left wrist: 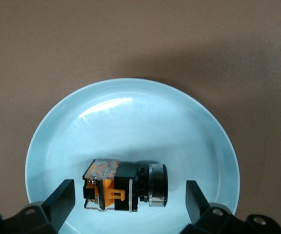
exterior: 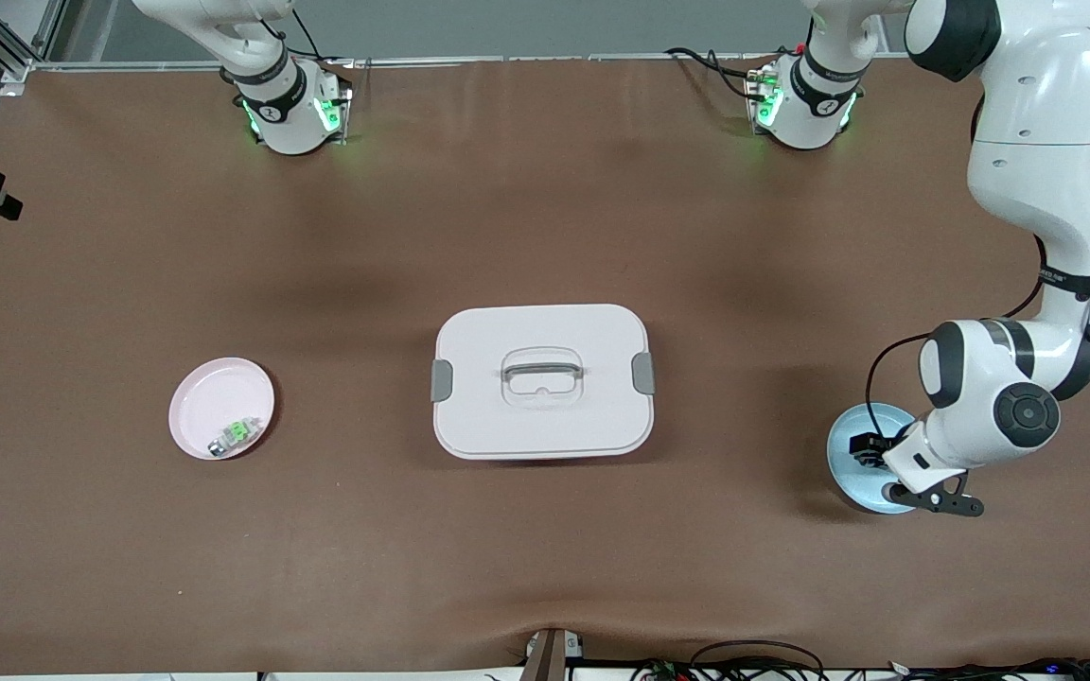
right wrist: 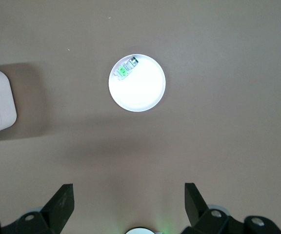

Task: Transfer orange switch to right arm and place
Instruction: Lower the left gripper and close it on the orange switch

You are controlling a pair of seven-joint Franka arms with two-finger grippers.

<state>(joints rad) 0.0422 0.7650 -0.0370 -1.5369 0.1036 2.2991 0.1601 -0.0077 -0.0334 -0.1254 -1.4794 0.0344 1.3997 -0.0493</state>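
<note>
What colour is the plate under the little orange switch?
Light blue. The plate shows best in the left wrist view, with the orange switch lying on it.

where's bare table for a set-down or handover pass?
Bare brown table runs between the pink plate and the white lidded box, and between that box and the blue plate. Crowded: the open left gripper straddles the orange switch on the blue plate; a green switch sits on the pink plate. The open right gripper waits above the table.

We see even overhead light, soft shadows on the tabletop (exterior: 545, 530) around the box (exterior: 542, 380), and sharp focus throughout.
</note>
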